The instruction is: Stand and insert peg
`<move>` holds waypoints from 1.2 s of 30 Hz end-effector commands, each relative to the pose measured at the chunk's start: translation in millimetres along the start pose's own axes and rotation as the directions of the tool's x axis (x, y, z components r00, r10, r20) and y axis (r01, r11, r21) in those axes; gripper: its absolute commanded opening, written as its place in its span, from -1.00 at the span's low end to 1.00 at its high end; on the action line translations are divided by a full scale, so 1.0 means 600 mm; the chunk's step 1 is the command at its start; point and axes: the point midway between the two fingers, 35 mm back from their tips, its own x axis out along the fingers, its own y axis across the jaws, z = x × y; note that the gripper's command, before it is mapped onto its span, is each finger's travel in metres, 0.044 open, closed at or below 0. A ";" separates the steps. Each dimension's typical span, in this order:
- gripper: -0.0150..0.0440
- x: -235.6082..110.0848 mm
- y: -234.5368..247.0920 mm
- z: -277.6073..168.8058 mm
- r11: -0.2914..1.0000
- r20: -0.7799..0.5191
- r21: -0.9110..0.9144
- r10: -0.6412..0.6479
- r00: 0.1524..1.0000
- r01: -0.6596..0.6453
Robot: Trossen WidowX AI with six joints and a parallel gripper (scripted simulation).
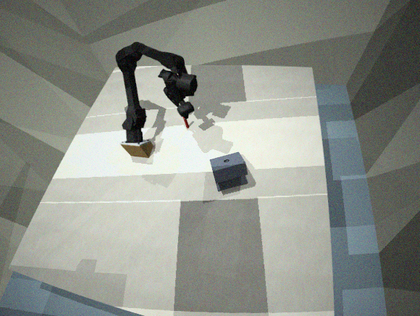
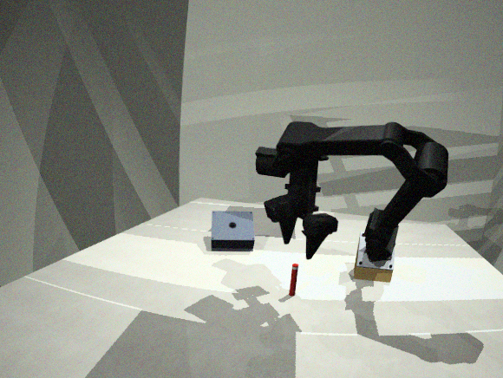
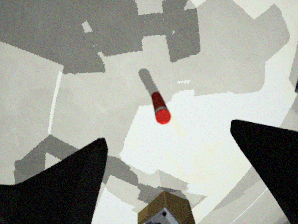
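The table [image 2: 130, 269] carries the sloped panel [image 2: 232, 225], its hole [image 2: 232, 224] unfilled, well apart from the peg. The arm [image 2: 347, 143] hangs its gripper [image 2: 300, 243] above the table, fingers spread wide with nothing between them. Below it the red peg [image 2: 294, 279] stands upright on its own — so the stand-and-release step looks done. Left, by my reading — regrasp the peg, carry it to the panel, push it home, let go and back away.
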 end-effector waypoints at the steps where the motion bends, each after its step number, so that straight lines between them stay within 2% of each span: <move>1: 1.00 0.002 0.000 0.000 0.995 0.004 -0.099 0.002 1.000 -0.002; 18: 1.00 0.006 0.001 0.000 0.860 0.004 -0.510 0.002 1.000 0.000; 36: 1.00 0.011 0.000 0.000 0.544 0.005 -0.839 0.002 1.000 0.003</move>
